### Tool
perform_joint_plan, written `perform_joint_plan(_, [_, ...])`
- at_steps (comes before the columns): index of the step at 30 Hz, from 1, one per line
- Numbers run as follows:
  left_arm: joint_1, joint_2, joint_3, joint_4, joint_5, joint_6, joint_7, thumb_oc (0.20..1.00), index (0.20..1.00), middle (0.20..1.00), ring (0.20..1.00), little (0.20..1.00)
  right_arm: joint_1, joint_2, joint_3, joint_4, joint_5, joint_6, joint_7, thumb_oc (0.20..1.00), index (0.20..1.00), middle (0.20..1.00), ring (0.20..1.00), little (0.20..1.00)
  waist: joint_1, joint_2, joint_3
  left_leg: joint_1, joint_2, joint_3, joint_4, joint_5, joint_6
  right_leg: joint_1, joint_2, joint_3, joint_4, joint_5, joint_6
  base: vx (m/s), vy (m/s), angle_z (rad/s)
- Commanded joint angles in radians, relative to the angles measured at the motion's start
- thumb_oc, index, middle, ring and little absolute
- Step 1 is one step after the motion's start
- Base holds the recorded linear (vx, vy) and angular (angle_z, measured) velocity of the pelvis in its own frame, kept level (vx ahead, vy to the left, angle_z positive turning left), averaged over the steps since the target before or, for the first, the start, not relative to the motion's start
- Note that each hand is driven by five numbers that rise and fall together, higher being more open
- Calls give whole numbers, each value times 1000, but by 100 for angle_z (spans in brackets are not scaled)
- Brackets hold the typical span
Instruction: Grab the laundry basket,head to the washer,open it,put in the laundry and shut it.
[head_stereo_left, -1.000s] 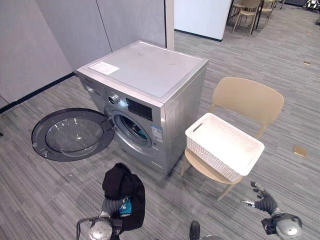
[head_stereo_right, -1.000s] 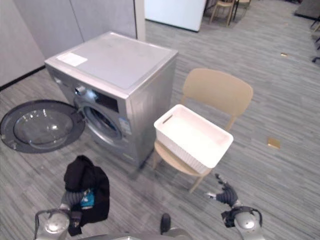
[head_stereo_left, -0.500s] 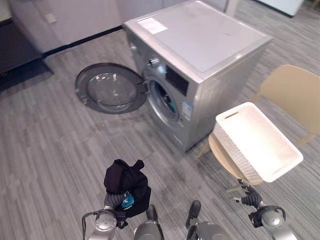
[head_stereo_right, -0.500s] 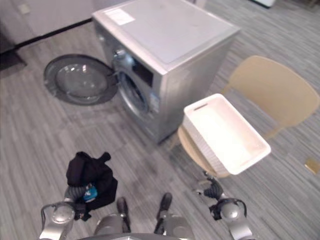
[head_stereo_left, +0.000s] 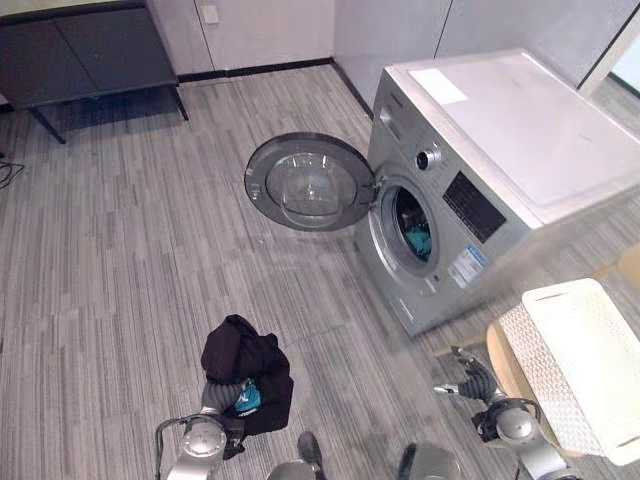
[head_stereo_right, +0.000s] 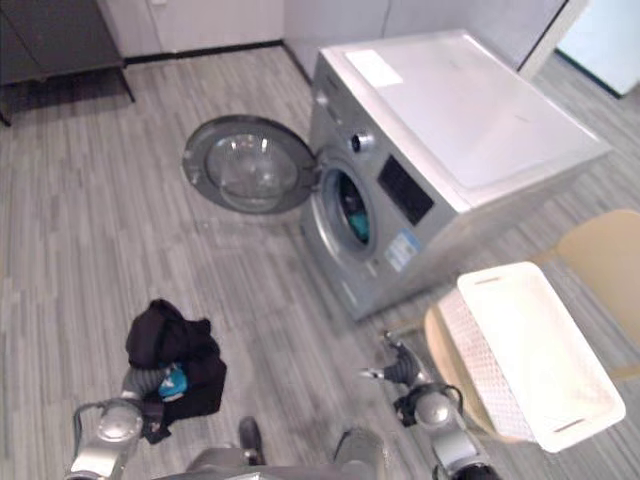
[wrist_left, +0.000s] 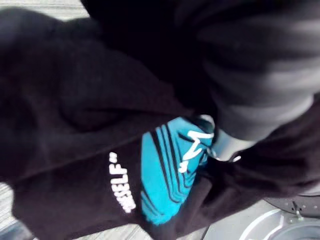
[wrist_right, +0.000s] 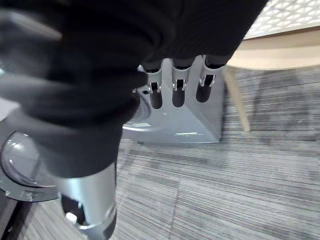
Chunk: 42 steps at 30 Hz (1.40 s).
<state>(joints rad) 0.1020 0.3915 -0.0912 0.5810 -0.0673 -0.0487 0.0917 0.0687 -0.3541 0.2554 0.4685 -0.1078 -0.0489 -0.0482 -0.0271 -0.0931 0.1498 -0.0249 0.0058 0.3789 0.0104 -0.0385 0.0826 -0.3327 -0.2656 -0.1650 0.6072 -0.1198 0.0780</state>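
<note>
A black garment with a teal print (head_stereo_left: 243, 362) is bunched over my left hand (head_stereo_left: 218, 396), whose fingers are curled into the cloth (wrist_left: 165, 180). The silver washer (head_stereo_left: 520, 140) stands at the right. Its round door (head_stereo_left: 310, 185) hangs wide open, and teal cloth (head_stereo_left: 417, 238) lies in the drum. A white laundry basket (head_stereo_left: 590, 365) rests on a tan chair (head_stereo_left: 500, 355) at the lower right. My right hand (head_stereo_left: 470, 380) hangs beside that chair with straight fingers (wrist_right: 172, 87), holding nothing.
A dark low cabinet (head_stereo_left: 90, 50) stands against the far wall at the upper left. Grey striped floor (head_stereo_left: 130, 250) stretches between me and the washer's open door.
The whole view has swung round, so the washer's front and drum now face me from the right. My left hand still holds the black garment; my right hand stays open.
</note>
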Motion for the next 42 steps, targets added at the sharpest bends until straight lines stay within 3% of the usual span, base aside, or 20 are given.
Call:
perform_joint_plan(1, [-23, 3, -7, -68, -1, -53, 26, 200, 200, 200, 200, 200, -28, -27, -8, -24, 30, -26, -21, 1000, 1000, 1000, 1000, 1000, -26, 24, 66, 15, 27, -63, 4, -68, -49, 125, 141, -30, -256, 6, 41, 191, -57, 20])
perform_joint_plan(3, [-28, -1, -13, -65, -3, -52, 24, 200, 200, 200, 200, 200, -23, -26, -10, -16, 36, -28, -21, 1000, 1000, 1000, 1000, 1000, -38, 19, 73, 15, 20, -64, 9, -58, -44, 95, 168, -19, -319, 50, 34, 162, -105, 40])
perform_joint_plan(4, [-35, -10, -13, -45, 4, -42, 29, 200, 200, 200, 200, 200, -11, -24, -10, 32, 28, -22, -21, 1000, 1000, 1000, 1000, 1000, -52, 10, 77, 47, 5, -101, 16, -90, -51, 72, 185, 4, -415, 84, 56, 267, -134, 60])
perform_joint_plan(7, [-25, -22, -29, -54, 21, -53, 13, 200, 200, 200, 200, 200, 21, -22, -20, 48, 31, -23, -14, 1000, 1000, 1000, 1000, 1000, -63, -5, 52, 52, -5, -122, 75, -129, -62, 138, 194, 18, -475, 81, 42, 307, -181, 71])
perform_joint_plan(11, [3, -33, -36, -72, 19, -50, -10, 200, 200, 200, 200, 200, 49, -29, -43, 79, 36, -20, -13, 1000, 1000, 1000, 1000, 1000, -71, -4, 34, 17, 40, -114, 250, -144, -97, 204, 207, 23, -509, 64, 8, 192, -152, 36])
perform_joint_plan(13, [-5, -41, -51, -72, 16, -44, -17, 200, 200, 200, 200, 200, 56, -43, -61, 88, 44, -12, -21, 1000, 1000, 1000, 1000, 1000, -66, -11, 45, -70, 100, -118, 444, -75, -127, 263, 222, 19, -528, 34, -33, 212, -213, 21])
perform_joint_plan(16, [-7, -41, -61, -73, 23, -41, -20, 200, 200, 200, 200, 200, 59, -48, -70, 95, 54, -8, -28, 1000, 1000, 1000, 1000, 1000, -59, -17, 47, -126, 84, -136, 367, -92, -109, 294, 221, 29, -540, 16, -35, 227, -60, -29])
perform_joint_plan(19, [-4, -31, -65, -73, 40, -41, -22, 200, 200, 200, 200, 200, 60, -54, -73, 104, 54, -12, -33, 1000, 1000, 1000, 1000, 1000, -48, -11, 44, -174, 67, -202, 214, -7, -125, 323, 242, 58, -553, -3, -31, 267, 55, -68])
perform_joint_plan(20, [-6, -27, -66, -74, 39, -42, -21, 200, 200, 200, 200, 200, 60, -55, -73, 109, 53, -15, -36, 1000, 1000, 1000, 1000, 1000, -34, -3, 50, -203, 63, -283, 116, 73, -149, 347, 263, 94, -553, -20, -29, 394, 122, -64])
perform_joint_plan(22, [-7, -22, -72, -80, 29, -43, -23, 200, 200, 200, 200, 200, 56, -57, -67, 115, 44, -18, -37, 1000, 1000, 1000, 1000, 1000, -23, 2, 53, -243, 58, -434, 55, 120, -165, 363, 284, 177, -537, -36, -34, 429, 167, -118])
perform_joint_plan(24, [-6, -24, -80, -78, 18, -43, -27, 200, 200, 200, 200, 200, 50, -55, -66, 129, 37, -19, -40, 1000, 1000, 1000, 1000, 1000, -24, 10, 47, -241, 53, -494, 39, 119, -164, 367, 292, 230, -509, -56, -33, 332, 186, -170])
perform_joint_plan(28, [-33, -20, -116, -64, 31, -43, -37, 200, 200, 200, 200, 200, 39, -38, -81, 147, 48, -19, -36, 1000, 1000, 1000, 1000, 1000, -59, 13, 20, -203, 44, -401, 75, 84, -134, 367, 236, 303, -463, -68, 3, 310, 280, -80])
perform_joint_plan(29, [-34, -20, -116, -63, 31, -43, -37, 200, 200, 200, 200, 200, 39, -38, -81, 147, 48, -19, -36, 1000, 1000, 1000, 1000, 1000, -55, 12, 20, -203, 45, -397, 75, 83, -134, 364, 236, 307, -460, -69, 3, 170, 261, -62])
perform_joint_plan(32, [-72, 2, -128, -79, 39, -51, -17, 200, 200, 200, 200, 200, -14, -29, -53, 157, 42, -15, -34, 1000, 1000, 1000, 1000, 1000, -62, 14, 24, -170, 50, -283, 79, 42, -109, 290, 208, 308, -382, -42, 26, 54, 195, -144])
perform_joint_plan(33, [-80, 7, -127, -81, 37, -53, -12, 200, 200, 200, 200, 200, -24, -24, -47, 159, 39, -17, -33, 1000, 1000, 1000, 1000, 1000, -56, 16, 22, -157, 60, -243, 68, 36, -107, 263, 194, 272, -368, -27, 33, 24, 170, -173])
perform_joint_plan(37, [-106, 18, -118, -87, 32, -62, 3, 200, 200, 200, 200, 200, -57, 3, -24, 155, 15, -26, -29, 1000, 1000, 1000, 1000, 1000, -32, 35, 13, -90, 95, -91, 33, 17, -105, 233, 78, -74, -331, -17, 29, 33, 142, -174])
perform_joint_plan(38, [-101, 13, -117, -83, 32, -63, 1, 200, 200, 200, 200, 200, -57, 6, -23, 152, 12, -26, -25, 1000, 1000, 1000, 1000, 1000, -33, 35, 8, -65, 92, -72, 20, 1, -110, 246, 72, -114, -321, -40, 33, 81, 113, -127])
perform_joint_plan(40, [-87, 11, -119, -89, 33, -63, 0, 200, 200, 200, 200, 200, -51, 4, -15, 149, 5, -26, -25, 1000, 1000, 1000, 1000, 1000, -40, 30, 8, -29, 82, -26, -2, 4, -106, 218, 117, -100, -285, -45, 41, 53, 62, -112])
perform_joint_plan(41, [-81, 11, -106, -91, 31, -62, 4, 200, 200, 200, 200, 200, -53, 8, -17, 154, 6, -20, -20, 1000, 1000, 1000, 1000, 1000, -28, 32, 8, -18, 84, 2, -4, -3, -106, 216, 95, -156, -297, -40, 41, 7, 10, -98])
perform_joint_plan(42, [-81, 11, -106, -91, 31, -61, 3, 200, 200, 200, 200, 200, -53, 8, -17, 154, 6, -20, -20, 1000, 1000, 1000, 1000, 1000, -27, 31, 9, -16, 84, 4, -5, -4, -106, 217, 96, -155, -297, -40, 41, -17, -110, -74])
